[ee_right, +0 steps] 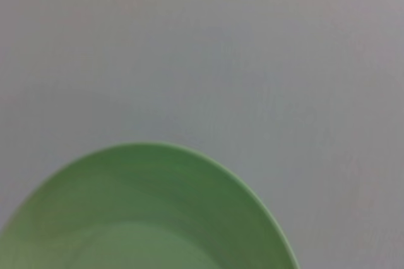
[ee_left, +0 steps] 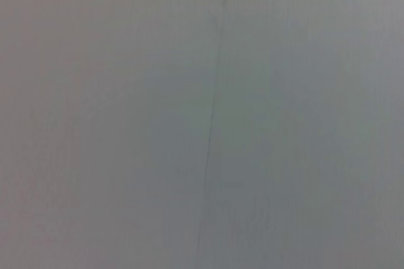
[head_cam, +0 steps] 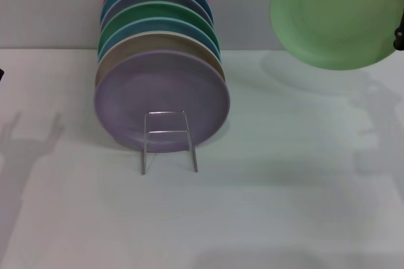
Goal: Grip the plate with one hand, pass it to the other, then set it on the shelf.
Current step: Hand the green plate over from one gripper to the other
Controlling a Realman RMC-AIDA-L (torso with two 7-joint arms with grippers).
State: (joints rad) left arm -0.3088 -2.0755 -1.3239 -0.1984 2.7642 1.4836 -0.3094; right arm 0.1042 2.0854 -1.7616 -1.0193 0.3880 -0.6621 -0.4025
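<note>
A pale green plate (head_cam: 338, 15) hangs in the air at the robot's right, held at its edge by the right gripper (head_cam: 399, 35) (mostly out of frame). Judging by this, the pickup is done; the handover and placing on the wire rack (head_cam: 168, 141), which already holds a row of plates, remain. The left gripper isn't visible.

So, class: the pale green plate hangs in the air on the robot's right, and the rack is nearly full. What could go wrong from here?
1. The pale green plate is held only at its far right edge by the right gripper, so it may tilt or slip during the handover.
2. The wire rack already holds a row of plates up to the lilac plate in front, so a new plate may knock them.
</note>
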